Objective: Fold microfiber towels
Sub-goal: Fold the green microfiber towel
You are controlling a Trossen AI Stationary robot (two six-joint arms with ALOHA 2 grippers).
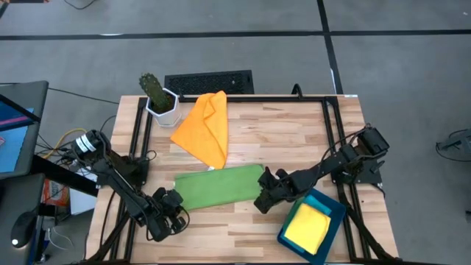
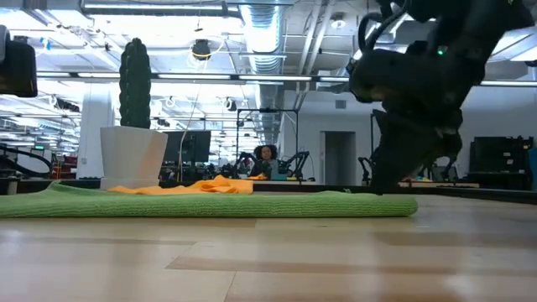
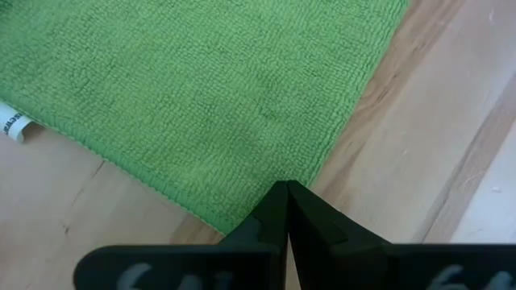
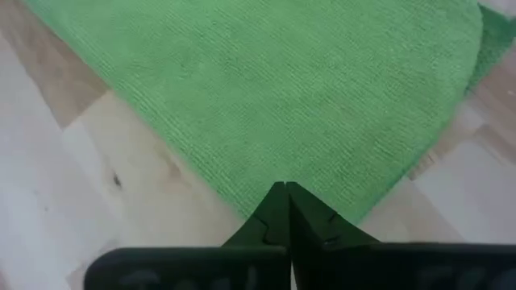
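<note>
A folded green towel [image 1: 219, 187] lies flat at the bench's [image 1: 294, 132] six o'clock. The left end effector [image 1: 175, 205], fingers together, sits at its eight o'clock corner; the right end effector [image 1: 265, 197], also together, sits at its four o'clock corner. An orange towel [image 1: 204, 126] lies at twelve o'clock.

The tabletop [image 1: 294, 136] is pale wood planks framed by black rails, standing on a grey floor [image 1: 397, 66] crossed by dark lines; a white pot [image 1: 163, 104] holding a dark green cactus [image 1: 152, 86] sits at its far left corner, with a black slotted panel [image 1: 209, 82] just behind the far edge. To the left, a screen [image 1: 15, 129] and loose cables [image 1: 62, 143] crowd a side stand. Seen level across the tabletop, the room is a large open hall with ceiling strip lights [image 2: 210, 77], exposed ducts [image 2: 264, 38], a doorway [image 2: 339, 158] and a seated person [image 2: 265, 159] far off.
</note>
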